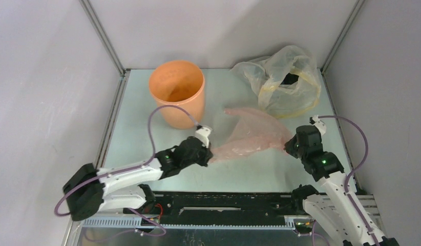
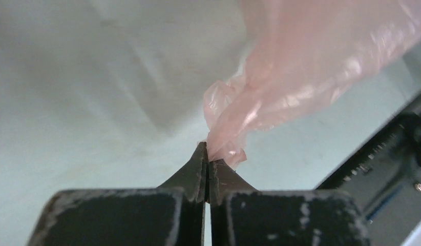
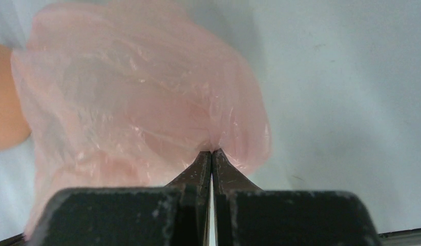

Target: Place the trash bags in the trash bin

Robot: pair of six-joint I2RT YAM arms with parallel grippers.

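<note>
Over the middle of the counter (image 1: pixel 239 174), a bit closer to the near edge than the far one, the pink trash bag (image 1: pixel 252 136) was strung between both arms. The left fingers (image 2: pixel 206 154) were squeezed fully together on a twisted, bunched-up corner of it. The right fingers (image 3: pixel 212 156) were pinched tight on the opposite edge, with no gap showing on either pair. I couldn't tell whether its belly touched the counter. The trash bin (image 1: pixel 185 113) stood open toward the far left corner, just beyond the left arm's end of the bag.

My take on doing this bit well: lift both ends together, swing toward the far left corner, and bring the two pinch points closer so the film sags into a narrower bundle before it crosses the rim. Only let go once most of it hangs inside, or it'll probably drape over the wall.

The bag itself looked thin, crinkly and see-through pale pink. It was fanned wide at the right end and twisted at the left. Floaty, clingy stuff, I'd guess. A yellowish bag (image 1: pixel 285 82) sat at the far right corner, near it but seemingly apart.
</note>
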